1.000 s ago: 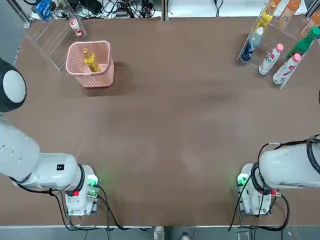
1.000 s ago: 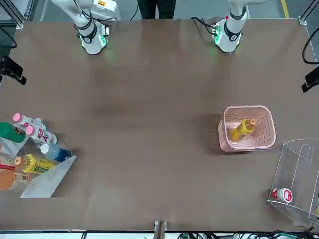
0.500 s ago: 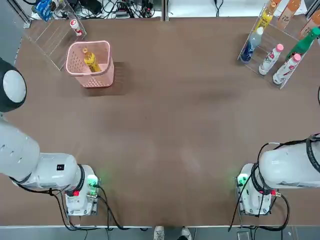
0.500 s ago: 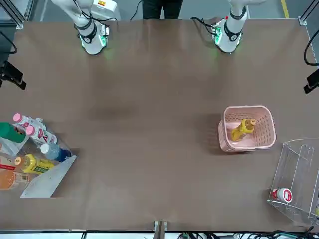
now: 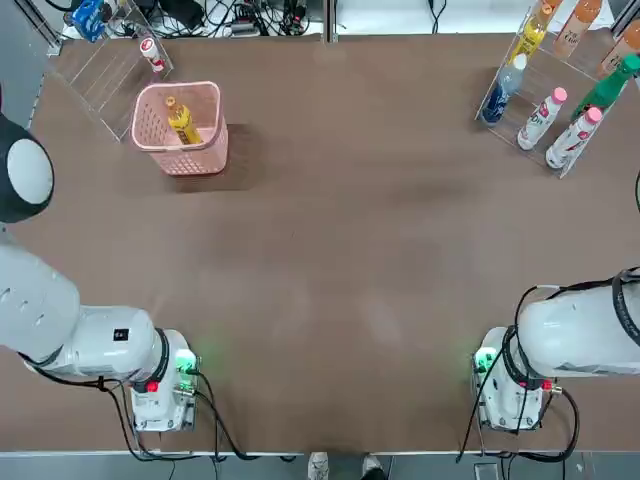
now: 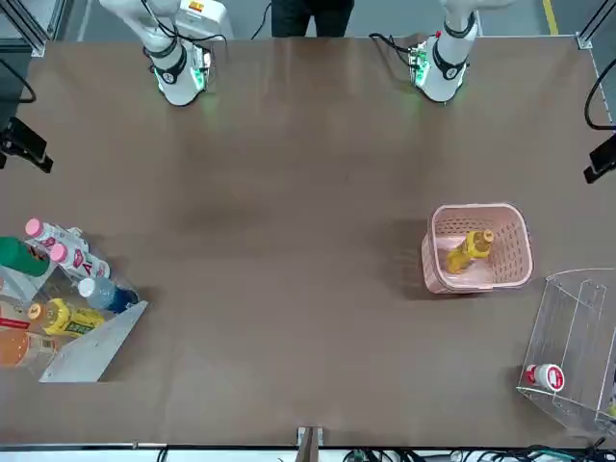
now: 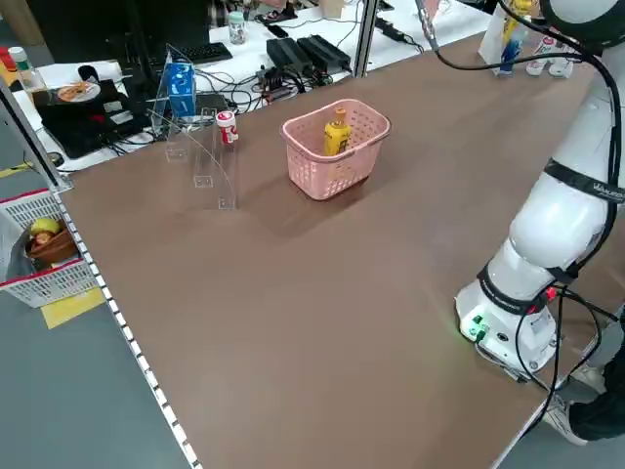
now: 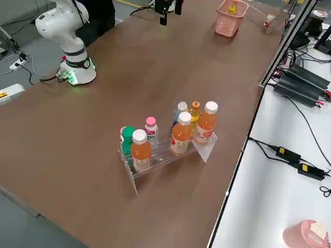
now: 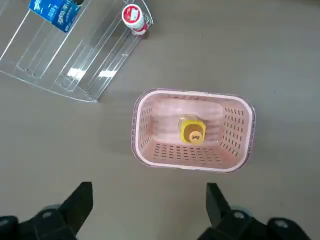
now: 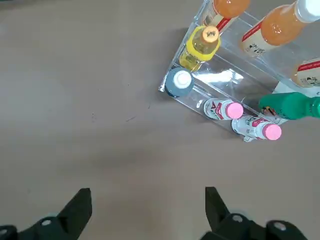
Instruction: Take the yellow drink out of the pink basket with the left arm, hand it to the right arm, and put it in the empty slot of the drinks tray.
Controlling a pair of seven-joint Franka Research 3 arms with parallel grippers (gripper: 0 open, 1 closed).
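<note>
The yellow drink [image 5: 181,120] [image 9: 192,132] stands in the pink basket [image 5: 196,160] [image 9: 190,159] at the far left of the table, orange-brown cap up. My left gripper [image 9: 148,205] hangs open high above the table, short of the basket, and shows at the front view's edge [image 6: 602,159]. My right gripper [image 10: 147,210] hangs open too, high and short of the drinks tray [image 5: 500,115] at the far right. The tray's middle lane has an empty slot [image 10: 235,75] between an orange bottle and a pink-capped one. Nothing is held.
A clear acrylic stand [image 5: 105,70] with a small red-capped bottle [image 9: 134,17] and a blue packet sits behind the basket. The tray holds orange, pale yellow, blue, green and pink-capped bottles. The arm bases [image 5: 165,385] [image 5: 505,385] stand at the near edge. A person [image 6: 308,12] stands behind them.
</note>
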